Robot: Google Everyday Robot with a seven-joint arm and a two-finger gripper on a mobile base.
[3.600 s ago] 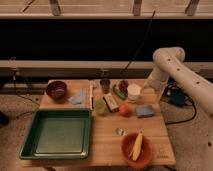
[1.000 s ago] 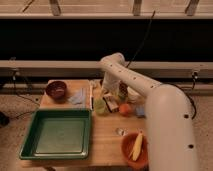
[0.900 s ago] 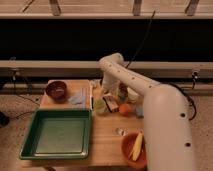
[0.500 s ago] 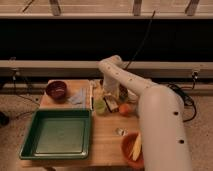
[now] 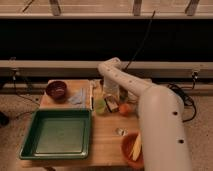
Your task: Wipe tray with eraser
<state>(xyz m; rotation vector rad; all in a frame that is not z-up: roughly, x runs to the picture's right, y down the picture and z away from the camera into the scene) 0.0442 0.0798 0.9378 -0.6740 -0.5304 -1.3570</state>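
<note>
- camera view looks down on a wooden desk (image 5: 107, 142) with the robot's pale arm (image 5: 150, 105) sweeping in from the lower right, bending at the back edge and pointing down again.
- the hand (image 5: 111, 96) hangs low over the cluster of small things in the middle of the desk, just right of the tray's far corner.
- i cannot tell whether the hand is apart, together or clamped on anything; the arm's own wrist hides it.
- the eraser (image 5: 113, 106), what looks like a small dark-topped block with a pale side, lies directly under the hand, outside the tray.
- a pale green rounded item (image 5: 100, 105) sits just beside the eraser on its left, an orange fruit (image 5: 124, 108) just beside it on its right.
- the tray (image 5: 30, 142), green and shallow, fills the front left of the desk, with nothing visible in it.
- behind the tray are a dark red bowl (image 5: 56, 90) and a crumpled bluish cloth (image 5: 78, 99).
- a brown bowl (image 5: 127, 150) holding a banana (image 5: 136, 146) stands at the front, partly behind the arm.
</note>
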